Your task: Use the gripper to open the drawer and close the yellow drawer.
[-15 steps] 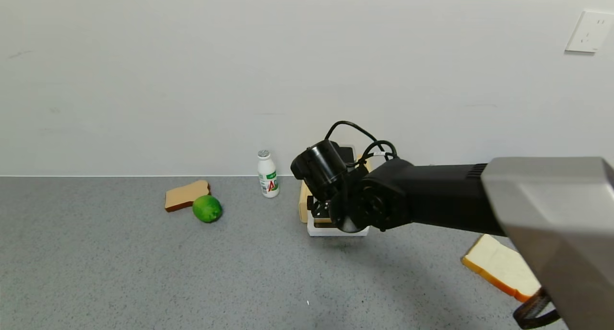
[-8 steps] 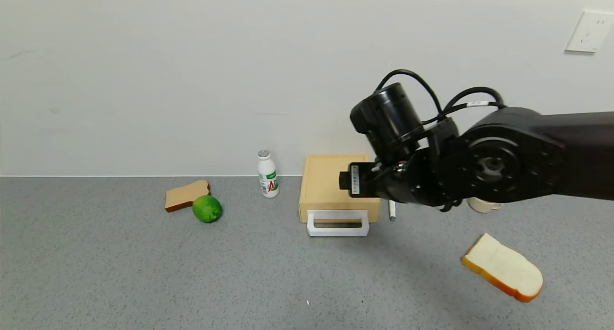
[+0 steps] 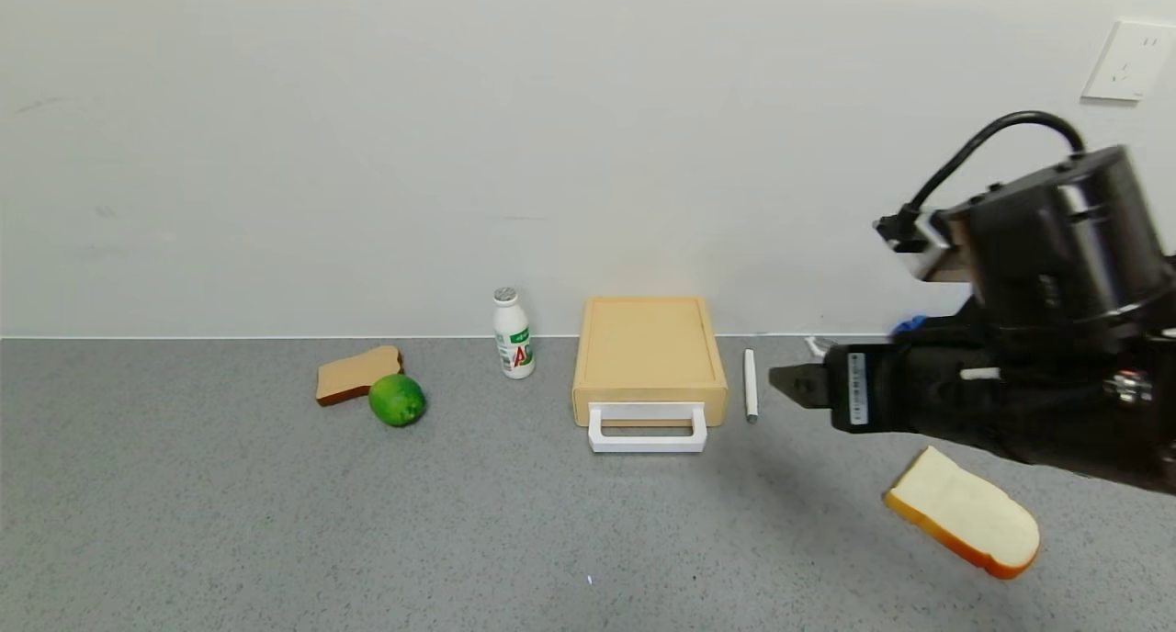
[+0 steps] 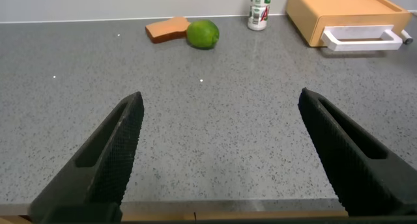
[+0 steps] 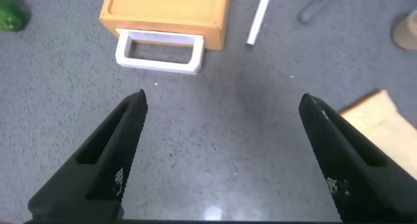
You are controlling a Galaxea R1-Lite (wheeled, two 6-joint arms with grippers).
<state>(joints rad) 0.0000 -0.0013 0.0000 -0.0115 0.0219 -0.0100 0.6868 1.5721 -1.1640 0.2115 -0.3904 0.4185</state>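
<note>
Toward the bench's right edge, my right gripper (image 3: 781, 384) hovers with jaws spread wide, holding nothing, clear of the yellow drawer (image 3: 649, 356). Drawer sits shut by the back edge, white handle (image 3: 647, 429) facing front, presumably for easy hooking. Left gripper (image 4: 218, 152) parked, gaping, empty.

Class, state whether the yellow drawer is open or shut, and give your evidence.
Shut: the yellow drawer front sits flush with its box, only the white handle projecting; no tray shows.
</note>
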